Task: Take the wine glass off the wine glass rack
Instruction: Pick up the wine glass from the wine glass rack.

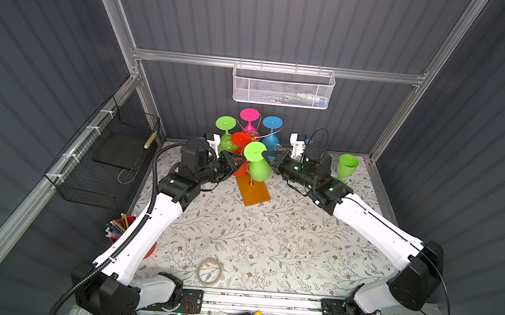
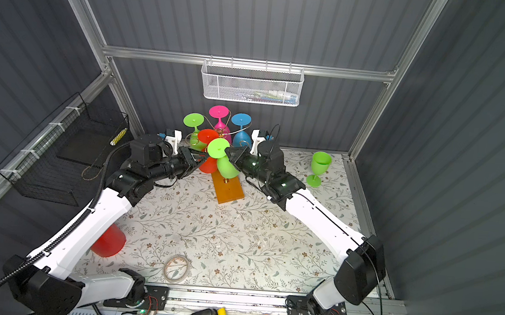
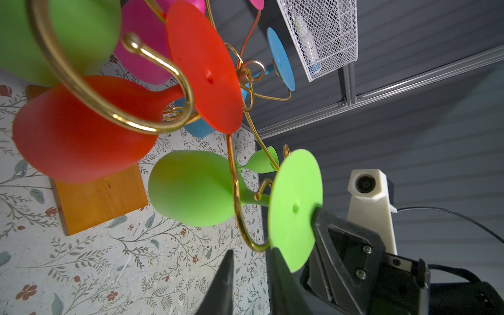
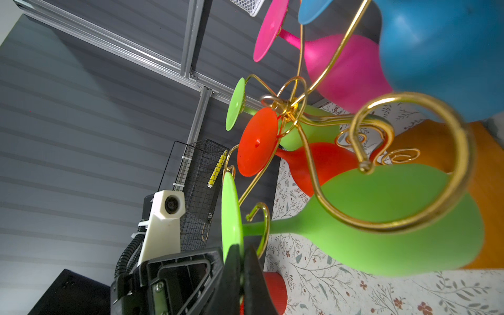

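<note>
The green glass [image 1: 257, 166] hangs upside down on the front hook of the rack [image 1: 255, 194], not yet off, its foot pinched in the closed right claw [image 4: 241, 256], while the left claw [image 3: 252, 272], slightly open, seems to straddle the hook wire, gripping nothing.

- The left arm [image 1: 146, 233] reaches from the lower left of both top views toward the centre, with the elbow bent and the black forearm about level.
- The left end effector [image 1: 237, 163] points toward frame right. In the left wrist view its two dark fingers [image 3: 226, 272] stand a little apart, with nothing pinched between them.
- The right arm [image 1: 374, 226] reaches from the lower right, mirroring the left.
- The right end effector [image 4: 242, 256] points toward frame left, its tips close to the left one's. Its jaws are clamped flat on the rim of the green glass [image 4: 381, 218] foot.
</note>
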You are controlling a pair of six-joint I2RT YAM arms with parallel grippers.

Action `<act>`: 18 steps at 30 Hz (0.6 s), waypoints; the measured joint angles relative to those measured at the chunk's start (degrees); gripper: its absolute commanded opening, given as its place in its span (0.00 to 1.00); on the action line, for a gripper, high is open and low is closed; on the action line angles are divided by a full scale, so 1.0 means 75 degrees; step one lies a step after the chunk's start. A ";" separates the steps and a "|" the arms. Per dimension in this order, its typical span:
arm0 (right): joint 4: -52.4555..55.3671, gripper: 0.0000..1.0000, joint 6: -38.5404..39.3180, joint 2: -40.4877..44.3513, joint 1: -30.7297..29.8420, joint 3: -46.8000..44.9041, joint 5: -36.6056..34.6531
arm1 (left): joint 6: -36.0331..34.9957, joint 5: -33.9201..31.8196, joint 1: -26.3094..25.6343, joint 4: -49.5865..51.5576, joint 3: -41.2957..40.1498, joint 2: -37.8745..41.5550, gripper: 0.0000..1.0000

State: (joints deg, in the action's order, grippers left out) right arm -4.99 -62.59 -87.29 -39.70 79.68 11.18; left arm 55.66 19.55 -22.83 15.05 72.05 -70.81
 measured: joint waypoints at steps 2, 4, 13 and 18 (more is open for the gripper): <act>-0.0006 0.00 -0.0006 0.0000 -0.0006 0.0023 0.0006 | -0.0029 -0.0079 0.0000 0.0044 0.0000 0.0000 0.25; -0.0015 0.00 -0.0026 0.0000 -0.0015 0.0029 0.0023 | -0.0108 -0.0184 0.0000 0.0070 0.0000 0.0003 0.27; -0.0038 0.00 -0.0245 -0.0012 -0.0064 0.0149 0.0175 | -0.0536 -0.0746 0.0000 0.0449 0.0157 0.0332 0.33; -0.0146 0.00 -0.0405 -0.0163 -0.0125 0.0306 0.0289 | -0.0711 -0.0956 0.0000 0.0527 0.0230 0.0460 0.34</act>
State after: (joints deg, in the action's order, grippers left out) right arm -6.09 -65.63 -88.51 -40.64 81.97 13.34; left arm 50.33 12.38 -22.83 19.00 73.78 -67.35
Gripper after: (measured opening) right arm 0.054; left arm 0.333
